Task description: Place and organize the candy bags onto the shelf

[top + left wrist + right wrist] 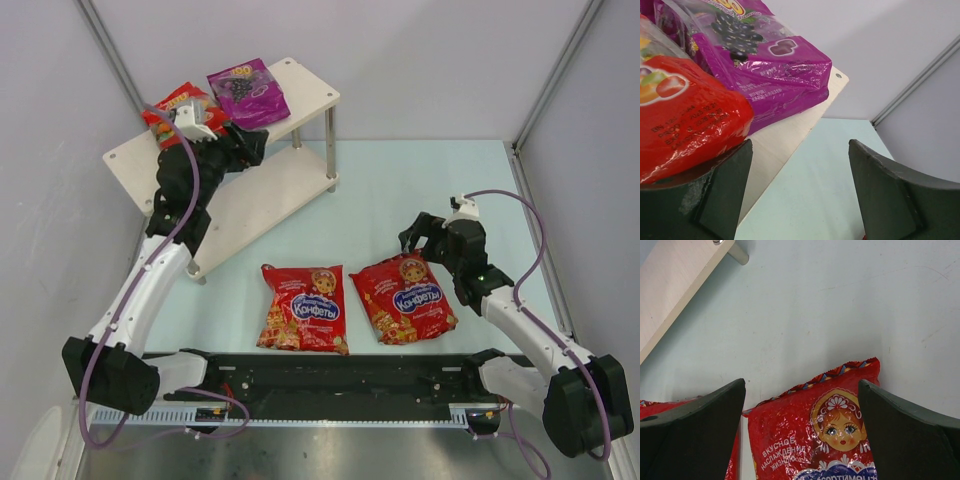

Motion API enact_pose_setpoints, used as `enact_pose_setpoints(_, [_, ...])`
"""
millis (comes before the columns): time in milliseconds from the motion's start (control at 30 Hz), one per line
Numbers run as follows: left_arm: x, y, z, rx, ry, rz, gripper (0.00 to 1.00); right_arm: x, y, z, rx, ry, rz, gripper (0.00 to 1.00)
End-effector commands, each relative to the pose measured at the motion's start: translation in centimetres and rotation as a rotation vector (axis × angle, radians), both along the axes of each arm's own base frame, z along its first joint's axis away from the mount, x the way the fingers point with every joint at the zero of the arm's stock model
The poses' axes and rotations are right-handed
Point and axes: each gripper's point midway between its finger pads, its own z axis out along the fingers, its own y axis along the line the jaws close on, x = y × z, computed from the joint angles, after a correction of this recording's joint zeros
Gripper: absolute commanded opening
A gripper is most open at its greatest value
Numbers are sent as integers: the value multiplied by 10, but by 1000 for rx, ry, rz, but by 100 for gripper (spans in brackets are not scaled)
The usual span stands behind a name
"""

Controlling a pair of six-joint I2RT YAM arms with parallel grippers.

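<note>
- Top external view: the shelf (262, 195) stands on the table (420, 180). The purple bag (248, 92) lies on the shelf's top board. The fruit-print bag (185, 108) lies just beside it, toward that board's left end.
- The left gripper (245, 142) sits at the top board's near edge, close by the fruit-print bag. Its jaws are parted and grasp nothing.
- The left logo bag (303, 308) and the right logo bag (405, 297) lie flat on the table, just beside each other. Both are off the shelf, well apart from its lower board, on the side nearer the arm bases.
- The right gripper (418, 238) hovers over the right logo bag's edge nearest the shelf, jaws released and empty.
- Left wrist view: the fingers (727, 190) stand wide, with only the board edge and the table between them. The fruit-print bag bulges over the left finger; contact cannot be confirmed.
- Right wrist view: the jaws straddle the top seam of the right logo bag (815, 435), not closed on it. A shelf leg (738, 254) shows beyond.
- Assessment: two bags are shelved and two are outstanding. The pouches look light and soft, with loose contents and glossy film, so they are likely to slip.
- Recommended hold: pinch the crimped top seam, or a raised fold of film, rather than the flat, smooth face.
</note>
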Motion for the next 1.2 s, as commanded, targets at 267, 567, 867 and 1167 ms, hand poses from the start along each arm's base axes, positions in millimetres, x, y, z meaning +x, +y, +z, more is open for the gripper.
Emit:
enact_pose_setpoints(267, [-73,-40,64,63,-149,-158,83,2,-5,5,-3,-20,-24,97])
enact_pose_setpoints(567, [-140,-101,-79,44,162,-318,86,-31,-52,-44,-76,216,-286,100])
enact_pose_setpoints(867, [-222,-174,-196,-24,417,-438,100,-69,-59,-58,-20,256,-303,99])
enact_pose_setpoints(1167, [-259,-233,-251,-29,479,-391,100,-90,-52,-72,63,261,-272,97])
